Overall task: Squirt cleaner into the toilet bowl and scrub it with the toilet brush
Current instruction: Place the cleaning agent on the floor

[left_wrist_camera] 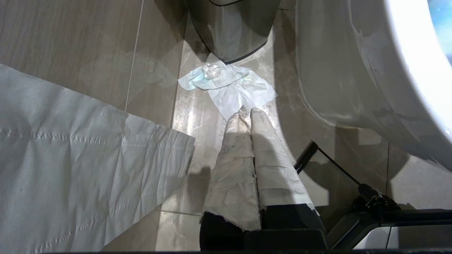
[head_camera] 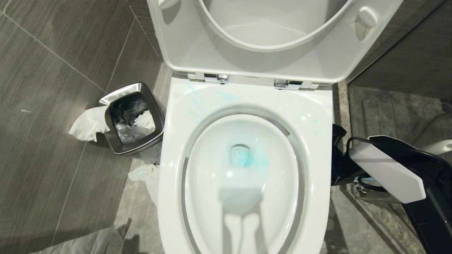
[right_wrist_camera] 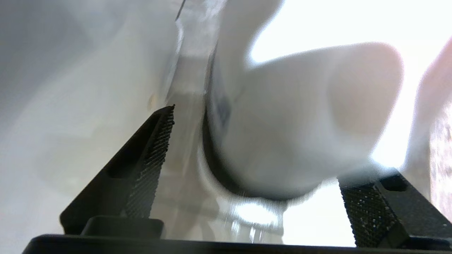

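Bin (head_camera: 132, 120) left of toilet bowl (head_camera: 243, 169)

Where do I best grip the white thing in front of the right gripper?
Take the white object on its thick body, not its rounded end. The open right gripper straddles it, one finger on each side, so come straight ahead and close.

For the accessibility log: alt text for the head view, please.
An open toilet bowl with blue cleaner around its drain fills the view, seat and lid raised. A steel bin with tissue stands on the floor to its left; the robot's right arm reaches down beside the bowl's right edge.
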